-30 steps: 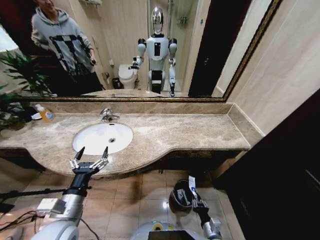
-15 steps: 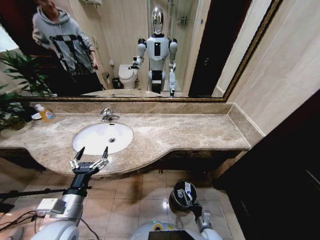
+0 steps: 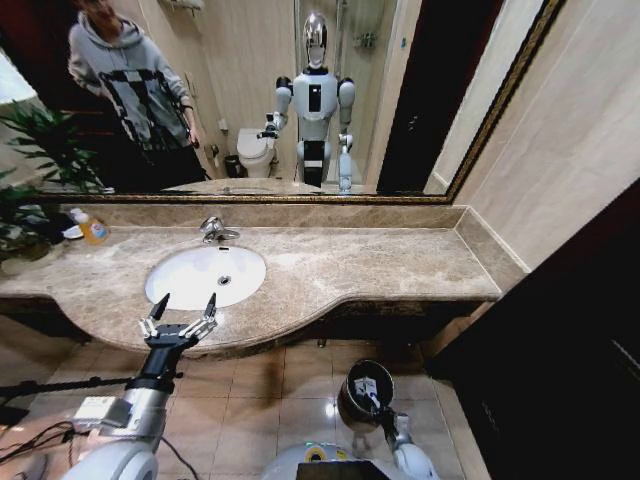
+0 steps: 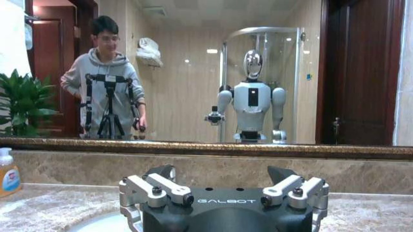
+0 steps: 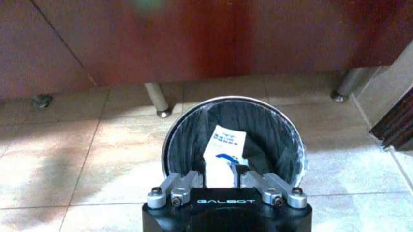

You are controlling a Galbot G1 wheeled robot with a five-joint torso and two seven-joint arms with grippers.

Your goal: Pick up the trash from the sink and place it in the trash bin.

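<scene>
Marble-topped bathroom from the head view, left gripper (image 3: 180, 312) spread wide and empty just short of the sink (image 3: 206, 275); from the right wrist view, right gripper (image 5: 223, 170) pinched narrow on the trash (image 5: 222, 147), slanting down directly over the trash bin (image 5: 177, 140).

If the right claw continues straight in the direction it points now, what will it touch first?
Most likely the inside of the trash bin. The right claw hangs over its open mouth, pointing down into it and shut on a white packet. The packet would probably reach the bin first, though depth is unclear.
</scene>
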